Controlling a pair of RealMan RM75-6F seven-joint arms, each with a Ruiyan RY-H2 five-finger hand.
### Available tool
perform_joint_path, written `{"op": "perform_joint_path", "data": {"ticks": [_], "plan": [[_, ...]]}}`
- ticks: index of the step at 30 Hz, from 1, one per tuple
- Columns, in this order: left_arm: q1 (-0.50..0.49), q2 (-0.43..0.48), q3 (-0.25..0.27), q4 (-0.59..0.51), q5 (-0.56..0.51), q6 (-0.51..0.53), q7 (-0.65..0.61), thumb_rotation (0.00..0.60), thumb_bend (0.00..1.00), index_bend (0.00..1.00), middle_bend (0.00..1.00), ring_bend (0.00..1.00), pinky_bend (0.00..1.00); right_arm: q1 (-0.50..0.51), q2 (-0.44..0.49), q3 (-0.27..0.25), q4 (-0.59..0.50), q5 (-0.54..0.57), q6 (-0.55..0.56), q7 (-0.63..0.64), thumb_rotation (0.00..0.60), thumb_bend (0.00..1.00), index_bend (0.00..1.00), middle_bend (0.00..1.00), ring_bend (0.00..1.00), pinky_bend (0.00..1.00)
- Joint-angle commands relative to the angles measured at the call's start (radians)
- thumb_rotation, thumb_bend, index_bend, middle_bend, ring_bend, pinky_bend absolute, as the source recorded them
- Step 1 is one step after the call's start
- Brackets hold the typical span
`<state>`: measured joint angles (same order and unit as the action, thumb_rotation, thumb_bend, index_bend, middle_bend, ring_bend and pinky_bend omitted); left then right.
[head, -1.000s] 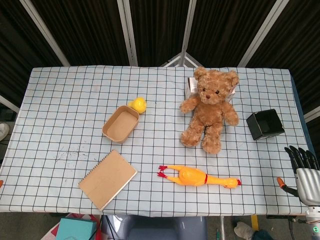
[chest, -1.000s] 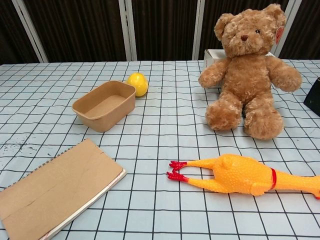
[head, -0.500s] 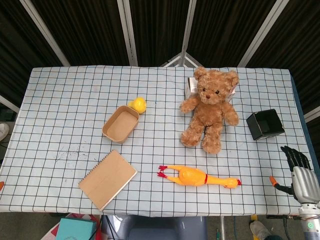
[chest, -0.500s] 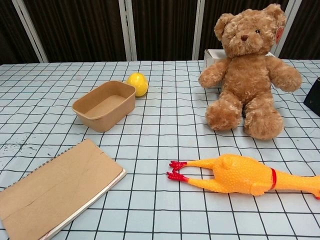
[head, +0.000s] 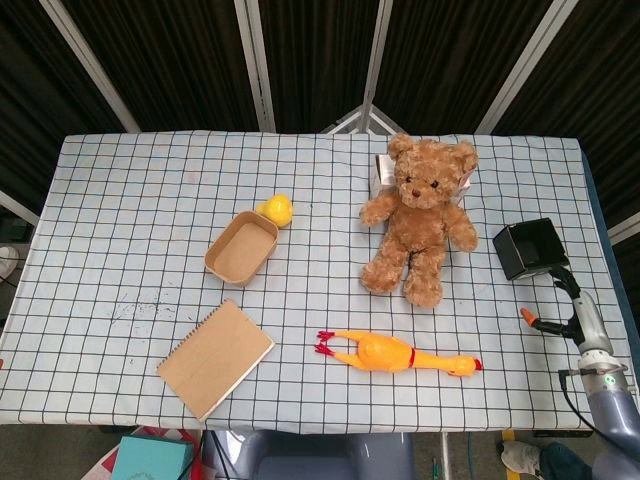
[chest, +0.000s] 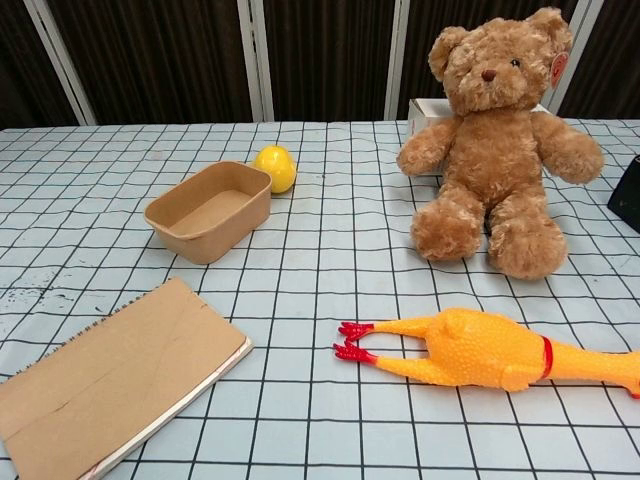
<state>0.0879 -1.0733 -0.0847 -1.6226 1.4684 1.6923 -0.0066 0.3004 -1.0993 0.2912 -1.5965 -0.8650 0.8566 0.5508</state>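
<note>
At the table's right edge, seen from the head view: right hand (head: 572, 305), turned edge-on, dark fingers (head: 562, 281) pointing up toward the small black open-topped box (head: 530, 248), orange-tipped thumb (head: 529, 319) sticking out to the left. Holding nothing, touching nothing; thumb apart from the rest, but whether the other fingers are spread or pressed together cannot be told at this angle. Not caught by the chest view. Left hand out of both views.

Just beyond the fingertips, near but apart: the black box, standing on the blue-and-black checked tablecloth (head: 130, 200) close to the right rim. Left of the hand, well apart: yellow rubber chicken with red feet and red neck band (head: 400, 354), lying flat along the near edge, feet pointing left. Behind the chicken, left of the box: brown plush teddy bear (head: 420, 215), sitting upright, leaning against a white carton (chest: 432, 110). Toward the middle-left: brown cardboard tray (head: 241, 247), with a yellow egg-shaped toy (head: 277, 209) just beside its far corner. Nearer the front edge, left: brown spiral-bound notebook (head: 215, 358), closed, lying askew.
</note>
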Motion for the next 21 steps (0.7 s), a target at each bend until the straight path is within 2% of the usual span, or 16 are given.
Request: {"op": "perform_joint_path", "data": {"ticks": [1,6,12,21], "plan": [[-0.002,-0.002,-0.002,-0.001,-0.006,-0.006,0.008,0.600,0.27,0.22,0.00,0.00,0.14,0.114,-0.044,0.066,0.077,0.175,-0.093,-0.026,0.600,0.28,0.11,0.17,0.15,0.00],[-0.005,-0.005,-0.005,-0.004,-0.013,-0.010,0.022,0.600,0.27,0.22,0.00,0.00,0.14,0.177,-0.076,0.080,0.110,0.284,-0.090,-0.102,0.600,0.28,0.11,0.20,0.17,0.00],[-0.010,-0.008,-0.010,-0.006,-0.027,-0.022,0.034,0.600,0.27,0.22,0.00,0.00,0.14,0.228,-0.097,0.096,0.095,0.382,-0.045,-0.184,0.600,0.28,0.13,0.24,0.19,0.00],[-0.011,-0.005,-0.012,-0.007,-0.034,-0.026,0.030,0.600,0.27,0.22,0.00,0.00,0.14,0.280,-0.152,0.094,0.059,0.461,0.043,-0.301,0.600,0.28,0.28,0.30,0.22,0.00]]}}
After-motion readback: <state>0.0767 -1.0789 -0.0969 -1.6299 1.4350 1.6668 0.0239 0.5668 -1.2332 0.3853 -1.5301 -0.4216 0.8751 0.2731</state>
